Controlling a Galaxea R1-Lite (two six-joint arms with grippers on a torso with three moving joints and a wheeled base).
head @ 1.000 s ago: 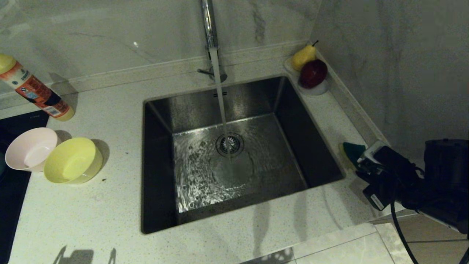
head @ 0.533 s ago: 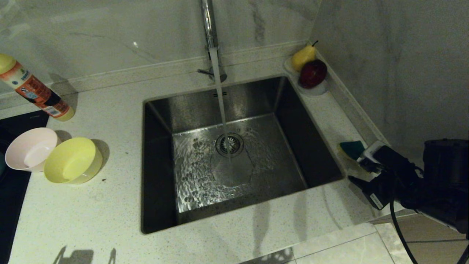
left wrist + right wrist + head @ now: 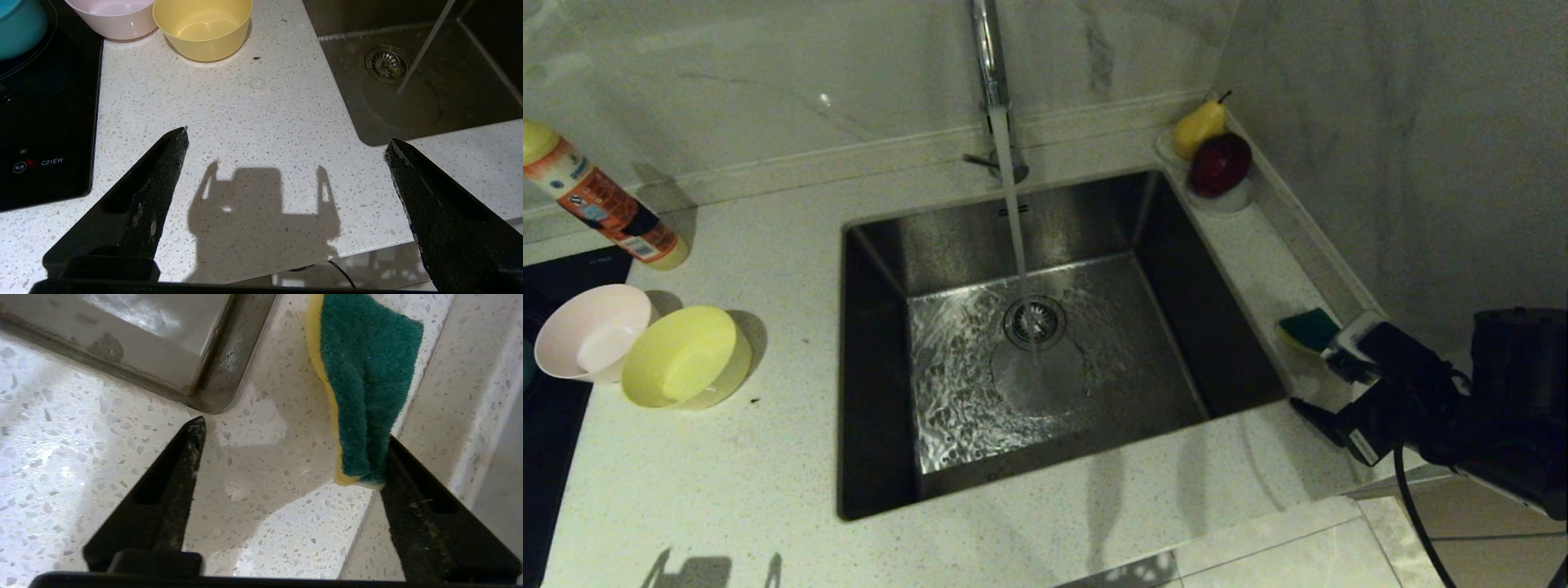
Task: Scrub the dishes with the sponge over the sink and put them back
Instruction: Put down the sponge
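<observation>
The green-and-yellow sponge sits on the counter to the right of the sink, by the low wall ledge. My right gripper is just in front of it and is open. In the right wrist view the sponge leans against one fingertip, and nothing is between the jaws of the right gripper. The pink bowl and yellow bowl stand left of the sink. My left gripper hangs open over the front counter. Ahead of it are the pink bowl, the yellow bowl and the blue bowl.
Water runs from the faucet onto the drain strainer. A detergent bottle lies at the back left. A white dish with a pear and an apple fills the back right corner. A black cooktop borders the bowls.
My right gripper has opened and let go of the sponge. The sponge has settled onto the counter beside the sink. Neither arm has shifted.
</observation>
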